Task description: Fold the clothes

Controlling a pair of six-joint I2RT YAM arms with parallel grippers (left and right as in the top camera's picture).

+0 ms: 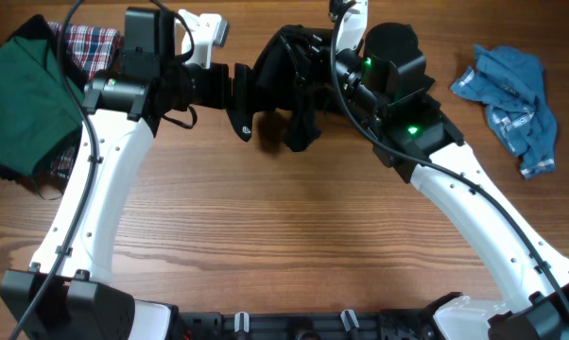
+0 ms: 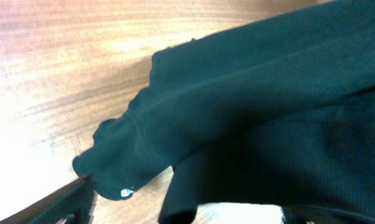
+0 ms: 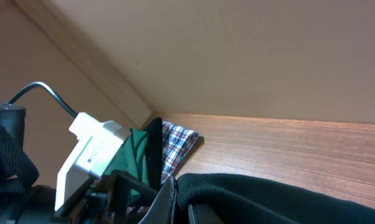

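Shirt [image 1: 270,80] hangs bunched over the counter's [image 1: 294,217] far middle, right jaws clamped on it, seemingly to hold it up for spreading; left jaws, at its left edge, stand apart.

Wooden table [image 1: 294,246], plain beige wall [image 3: 237,50]

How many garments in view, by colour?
black shirts: 2
blue garment: 1
green garment: 1
red plaid garment: 1
Total: 5
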